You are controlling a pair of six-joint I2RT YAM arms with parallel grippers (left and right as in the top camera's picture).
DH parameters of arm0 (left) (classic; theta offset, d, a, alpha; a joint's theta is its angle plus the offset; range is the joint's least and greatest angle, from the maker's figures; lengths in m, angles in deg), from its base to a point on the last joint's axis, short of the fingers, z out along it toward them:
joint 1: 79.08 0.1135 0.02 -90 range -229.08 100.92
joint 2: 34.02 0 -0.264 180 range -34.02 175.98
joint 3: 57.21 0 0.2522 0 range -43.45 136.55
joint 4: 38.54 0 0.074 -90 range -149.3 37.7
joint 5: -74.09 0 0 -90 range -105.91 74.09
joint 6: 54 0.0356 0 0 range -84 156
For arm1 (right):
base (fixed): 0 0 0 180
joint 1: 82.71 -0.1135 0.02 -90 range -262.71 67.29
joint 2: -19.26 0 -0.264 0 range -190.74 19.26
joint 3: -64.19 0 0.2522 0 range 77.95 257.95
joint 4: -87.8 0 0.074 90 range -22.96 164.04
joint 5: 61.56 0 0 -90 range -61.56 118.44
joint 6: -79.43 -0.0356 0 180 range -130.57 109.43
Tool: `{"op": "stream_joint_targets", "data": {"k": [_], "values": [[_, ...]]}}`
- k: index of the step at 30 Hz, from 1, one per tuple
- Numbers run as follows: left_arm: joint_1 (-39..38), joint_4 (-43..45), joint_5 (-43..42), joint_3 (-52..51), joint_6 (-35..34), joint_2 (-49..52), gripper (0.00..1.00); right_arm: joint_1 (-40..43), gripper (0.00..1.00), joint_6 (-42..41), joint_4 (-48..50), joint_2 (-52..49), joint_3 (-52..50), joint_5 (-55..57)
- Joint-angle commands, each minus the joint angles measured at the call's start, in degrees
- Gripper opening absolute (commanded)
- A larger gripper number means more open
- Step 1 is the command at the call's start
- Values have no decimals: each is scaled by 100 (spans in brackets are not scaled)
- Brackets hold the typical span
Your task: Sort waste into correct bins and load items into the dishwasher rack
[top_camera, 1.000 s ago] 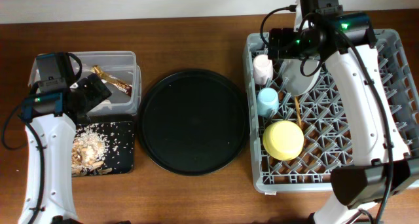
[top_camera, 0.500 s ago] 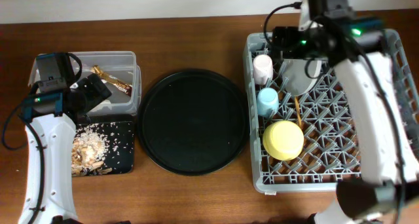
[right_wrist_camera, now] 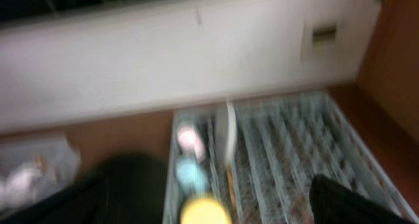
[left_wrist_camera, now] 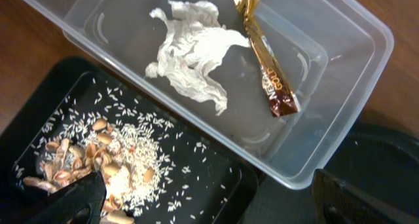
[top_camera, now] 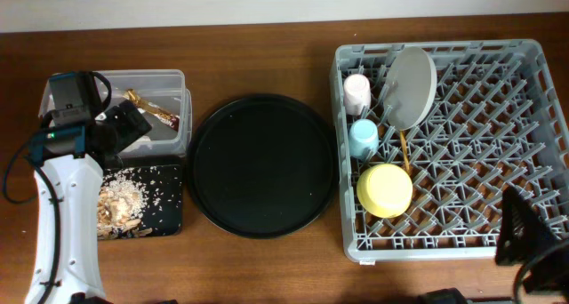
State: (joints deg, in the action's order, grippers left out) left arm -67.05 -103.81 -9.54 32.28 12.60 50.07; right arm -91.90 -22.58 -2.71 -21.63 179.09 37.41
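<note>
overhead | plate (top_camera: 411,86) on edge in rack (top_camera: 498,117) | left gripper (left_wrist_camera: 209,201) released, empty | right gripper (right_wrist_camera: 209,201) released, empty

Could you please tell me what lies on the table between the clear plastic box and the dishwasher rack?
The large round black tray lies between the clear plastic box and the dishwasher rack, as the overhead view shows.

The brown wooden table (top_camera: 267,268) carries 4 things: at the left a clear rectangular plastic box (top_camera: 133,74) beside a shallow black rectangular tray (top_camera: 169,206), in the middle a large round black tray (top_camera: 262,166), and at the right a large square grey plastic crate (top_camera: 498,144).
</note>
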Motion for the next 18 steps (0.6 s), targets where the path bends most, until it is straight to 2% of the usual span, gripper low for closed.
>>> {"op": "stream_joint_targets", "data": {"k": [1,2,5,6,8,12,14,16,18], "values": [[13,17,7,83,72,-85,99,-4,98,-57,673,1309,-2037,94],[13,17,7,83,72,-85,99,50,98,-57,1410,2159,-3311,48],[13,20,7,83,72,-85,99,367,98,-361,2852,3377,-5510,31],[13,20,7,83,72,-85,99,483,98,-590,3598,3700,-6288,28],[13,17,7,83,72,-85,99,621,98,-1067,5034,4076,-7460,-13],[13,20,7,83,72,-85,99,664,98,-1099,7989,4065,-9263,-273],[13,20,7,83,72,-85,99,664,99,-1099,8367,4068,-9704,-273],[13,17,7,83,72,-85,99,664,98,-1102,8338,4068,-10094,-297],[13,17,7,83,72,-85,99,664,98,-1051,7630,4068,-10083,-293]]}}
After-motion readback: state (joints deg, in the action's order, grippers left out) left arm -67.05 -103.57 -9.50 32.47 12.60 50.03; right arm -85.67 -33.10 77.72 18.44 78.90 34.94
